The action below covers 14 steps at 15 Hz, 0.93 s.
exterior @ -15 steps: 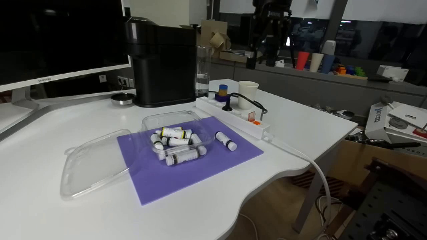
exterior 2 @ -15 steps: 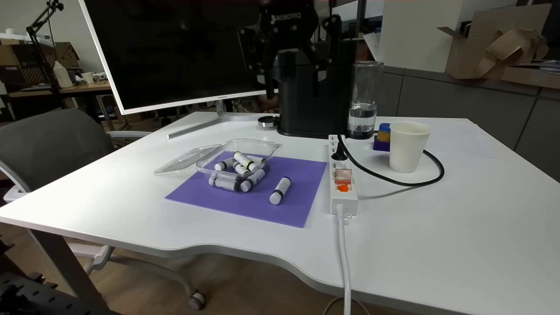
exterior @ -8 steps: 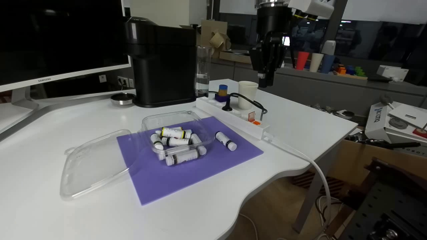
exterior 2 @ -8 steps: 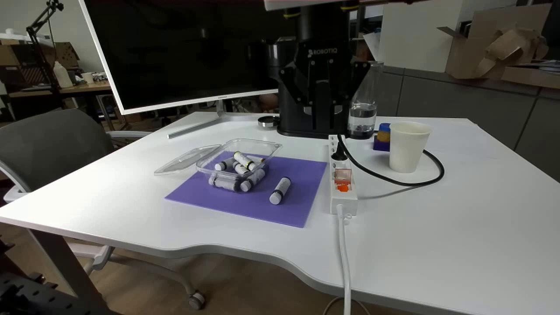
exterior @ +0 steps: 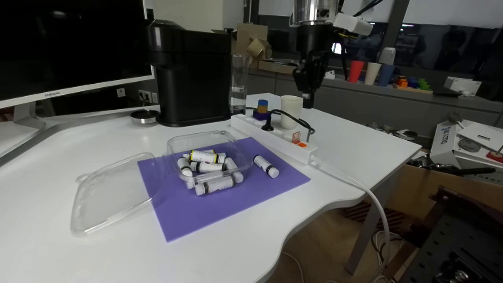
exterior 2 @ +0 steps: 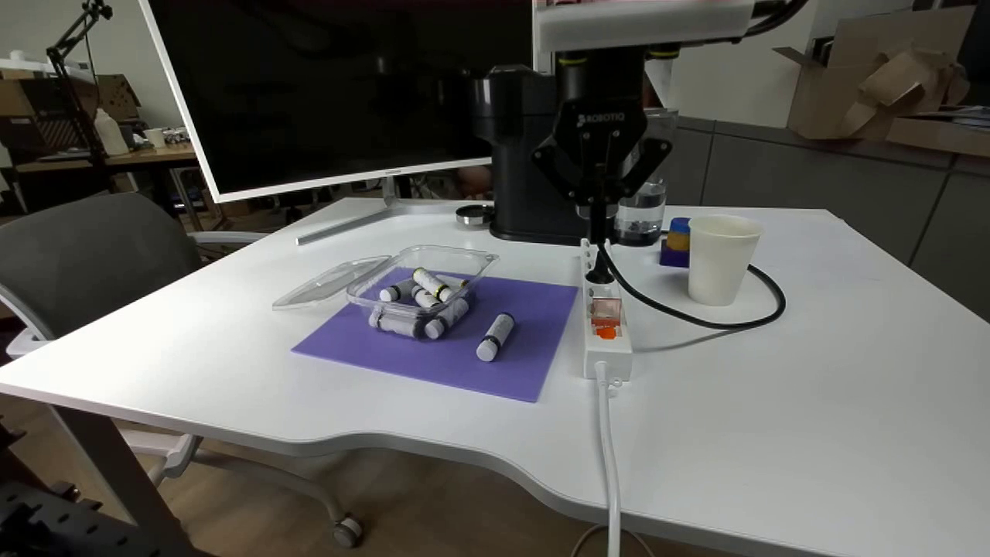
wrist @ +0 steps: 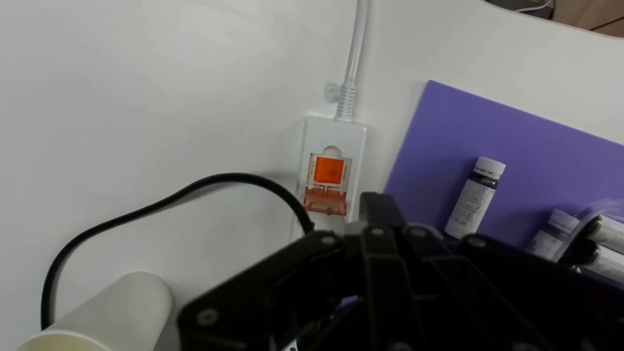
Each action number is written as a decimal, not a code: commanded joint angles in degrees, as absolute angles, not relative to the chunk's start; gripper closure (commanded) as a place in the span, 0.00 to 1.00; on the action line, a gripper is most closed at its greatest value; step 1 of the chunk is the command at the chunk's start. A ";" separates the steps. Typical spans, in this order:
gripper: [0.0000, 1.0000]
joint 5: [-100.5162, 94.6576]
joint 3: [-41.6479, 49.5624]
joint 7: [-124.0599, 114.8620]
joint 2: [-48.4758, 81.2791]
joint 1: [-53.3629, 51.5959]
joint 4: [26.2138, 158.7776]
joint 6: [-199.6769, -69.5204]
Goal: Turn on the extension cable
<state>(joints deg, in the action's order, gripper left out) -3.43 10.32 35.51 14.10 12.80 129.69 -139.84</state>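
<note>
The extension cable (exterior 2: 608,365) is a white power strip lying flat on the table, its white cord (exterior 2: 608,449) running over the near edge. Its orange switch (wrist: 328,170) sits near the cord end, with a clear reddish flap (wrist: 325,201) swung up off it. My gripper (exterior: 309,101) is shut, fingers together and nothing between them. It points down above the strip, apart from it, in both exterior views. From the wrist, the gripper (wrist: 381,202) covers the strip's socket end, while the switch shows in front of the fingertips. A black plug (exterior 2: 599,273) stands in one socket.
A black cord (exterior 2: 696,319) loops beside the strip, around a paper cup (exterior 2: 719,267). Small coloured blocks (exterior 2: 677,244) and a glass of water (exterior 2: 640,209) stand behind. A purple mat (exterior: 220,212) bears a clear box of small bottles and one loose bottle (exterior: 266,166).
My gripper has gone from open to shut. The arm has come lower and moved over above the power strip. Things on the table have stayed in place.
</note>
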 commanded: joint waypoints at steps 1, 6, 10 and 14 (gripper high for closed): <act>1.00 -3.82 9.35 35.29 14.02 13.71 129.61 -139.67; 1.00 -4.15 9.64 33.30 16.24 13.99 131.63 -146.71; 1.00 -4.34 9.52 32.40 19.77 15.00 132.17 -153.00; 1.00 -4.33 8.93 31.71 23.36 15.95 131.39 -155.79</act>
